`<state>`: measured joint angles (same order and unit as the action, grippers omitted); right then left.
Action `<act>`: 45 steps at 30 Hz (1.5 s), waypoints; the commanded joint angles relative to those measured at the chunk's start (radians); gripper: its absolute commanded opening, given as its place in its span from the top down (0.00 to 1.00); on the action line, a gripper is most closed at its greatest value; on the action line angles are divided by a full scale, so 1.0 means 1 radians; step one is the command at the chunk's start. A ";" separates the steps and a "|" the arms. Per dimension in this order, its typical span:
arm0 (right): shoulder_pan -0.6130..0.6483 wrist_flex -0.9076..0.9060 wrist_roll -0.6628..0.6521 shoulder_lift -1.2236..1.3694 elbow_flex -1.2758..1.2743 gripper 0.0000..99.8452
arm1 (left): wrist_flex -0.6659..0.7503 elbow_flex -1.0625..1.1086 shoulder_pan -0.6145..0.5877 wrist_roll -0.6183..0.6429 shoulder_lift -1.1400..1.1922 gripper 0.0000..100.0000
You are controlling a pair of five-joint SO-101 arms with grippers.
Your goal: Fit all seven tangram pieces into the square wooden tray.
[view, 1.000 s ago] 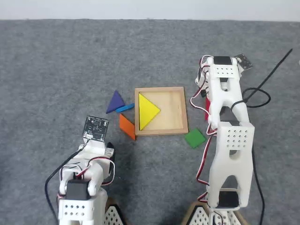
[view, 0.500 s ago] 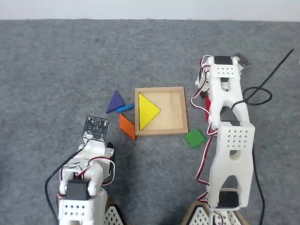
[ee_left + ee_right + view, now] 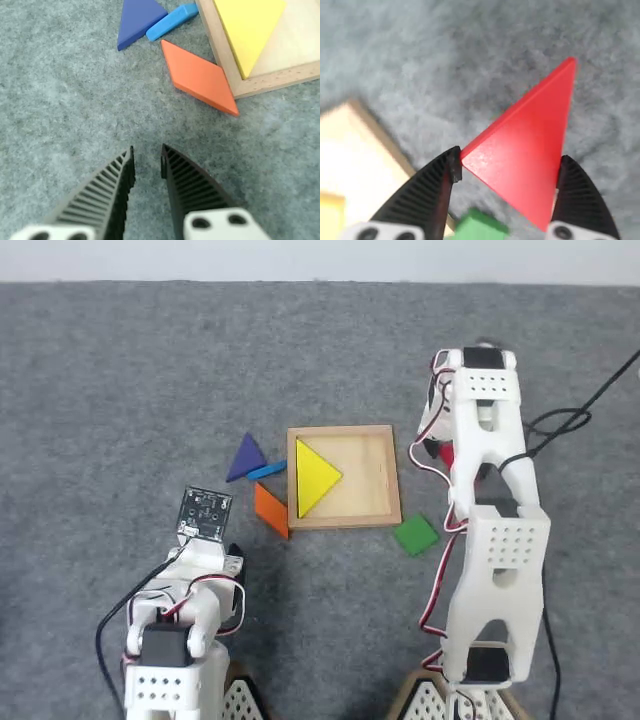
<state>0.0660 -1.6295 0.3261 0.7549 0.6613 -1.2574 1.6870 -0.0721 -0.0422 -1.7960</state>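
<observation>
Shifted farther out, the right hand (image 3: 509,163) clamps the red triangle (image 3: 530,135) between its fingers.

Robotics lab, grey felt mat (image 3: 120,360), white arm (image 3: 497,570)

A red triangle (image 3: 530,150) is held in the gripper (image 3: 510,162), with one black ribbed finger (image 3: 432,192) set against a corner and the other against an edge. Grey carpet (image 3: 445,60) is seen behind it. A corner of the tray (image 3: 375,130) is seen beside the gripper, with a yellow piece (image 3: 327,210) lying inside. A green piece (image 3: 477,225) is seen just outside the tray's rim.
</observation>
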 commanded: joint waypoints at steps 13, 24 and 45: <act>0.381 -0.005 -1.171 -0.179 0.035 0.77 | -0.005 -0.004 0.002 0.005 -0.020 0.92; 0.453 0.110 -1.524 -0.102 0.031 0.77 | -0.005 -0.004 0.002 0.005 -0.020 0.92; 0.383 0.124 -1.033 -0.328 0.029 0.76 | 0.052 -0.004 0.000 -0.002 -0.020 0.91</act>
<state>0.4557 -1.4699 -0.7756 0.5877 0.6598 -1.2574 1.6870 -0.0721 -0.0422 -1.7960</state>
